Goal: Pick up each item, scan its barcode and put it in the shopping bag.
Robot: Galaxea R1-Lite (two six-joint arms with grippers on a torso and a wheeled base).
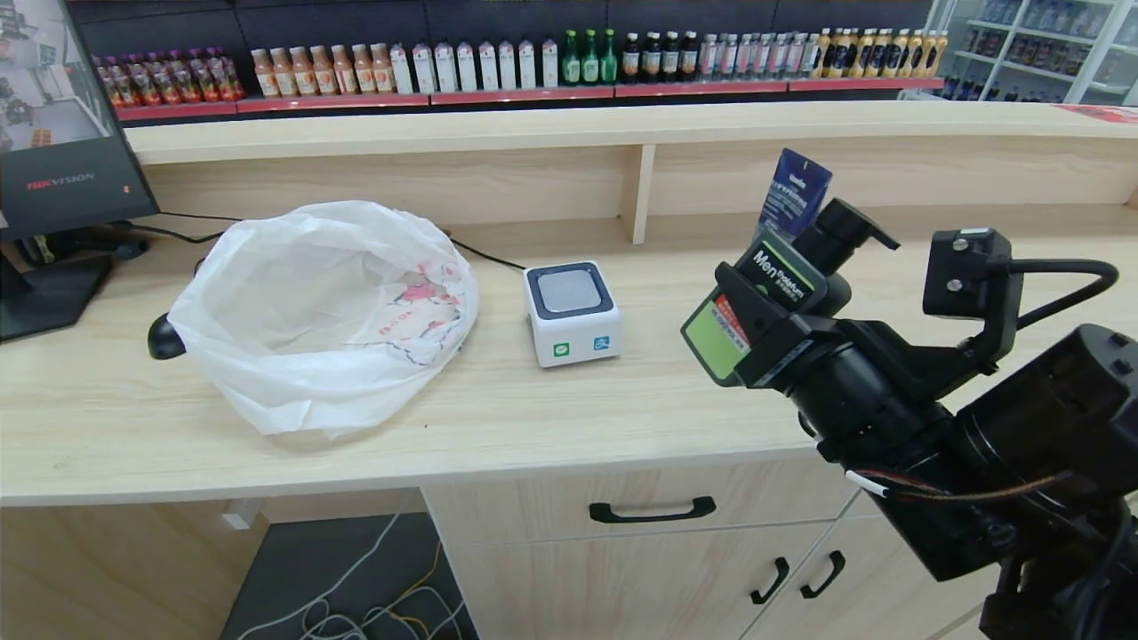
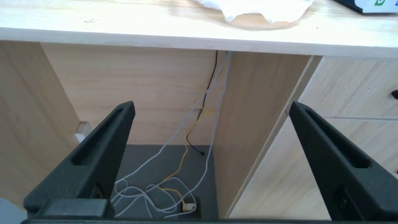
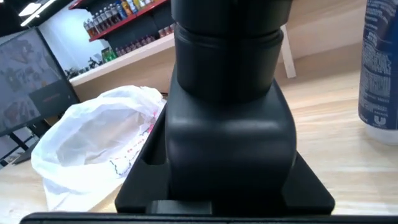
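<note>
1. In the right half of the head view we see the right gripper [image 1: 782, 320] clamped on a dark bottle [image 1: 718, 340] with a green label and a black cap. It holds the bottle tilted in the air above the right part of the wooden counter [image 1: 533, 418].
2. In the right wrist view the same bottle [image 3: 227, 62] stands large before the camera, gripped from both sides.
3. Just behind the gripper, towards the upper right of the head view, a blue pack [image 1: 794, 200] stands upright on the counter. It is apart from the bottle.
4. The white scanner [image 1: 572, 311], a small cube with a grey top, sits on the counter at the centre of the head view.
5. The shopping bag [image 1: 324, 311], white plastic with its mouth open, lies left of centre, near the scanner but not touching it.
6. A black mouse [image 1: 164, 338] sits against the bag's left side, and a monitor [image 1: 62, 116] stands in the upper left corner.
7. The left gripper [image 2: 211, 109] hangs below the counter's edge with its fingers [image 2: 93, 155] spread wide and nothing between them, facing an open bay with loose cables [image 2: 168, 180].
</note>
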